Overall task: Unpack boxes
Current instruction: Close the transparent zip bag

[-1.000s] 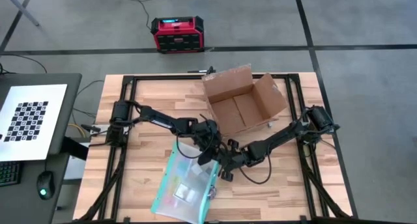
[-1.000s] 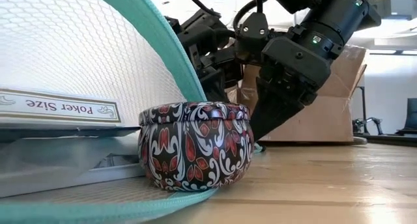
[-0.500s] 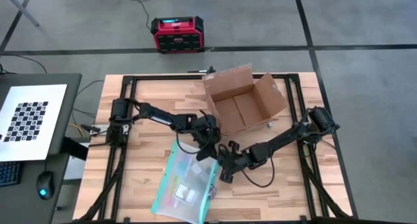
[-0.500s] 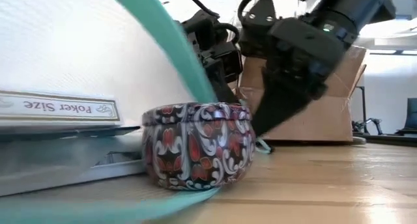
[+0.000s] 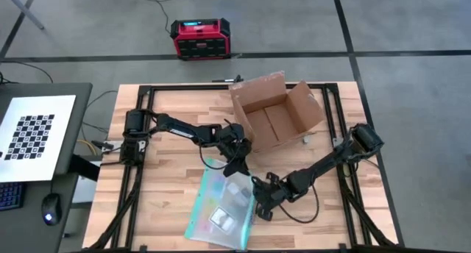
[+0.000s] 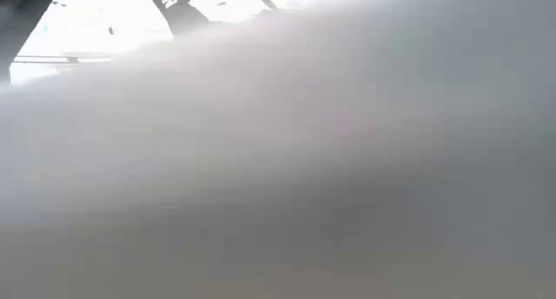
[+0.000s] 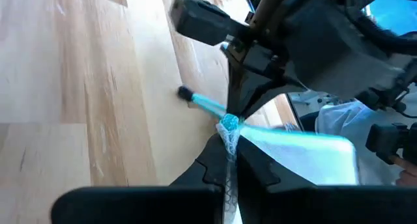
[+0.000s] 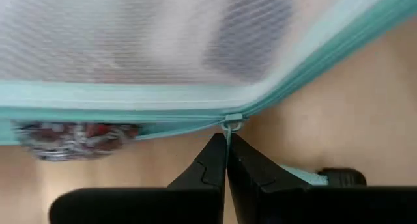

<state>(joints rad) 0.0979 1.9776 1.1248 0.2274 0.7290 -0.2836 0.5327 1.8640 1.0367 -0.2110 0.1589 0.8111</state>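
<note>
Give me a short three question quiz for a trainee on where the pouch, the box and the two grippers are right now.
1. True or false: the box lies flat and taped shut.
2. What does the right gripper pinch? A) a box flap B) the pouch's zipper pull C) nothing
3. Fill in: the left gripper is shut on the pouch's teal ____.

Key: 1 false, its flaps stand open; 2 B; 3 edge.
</note>
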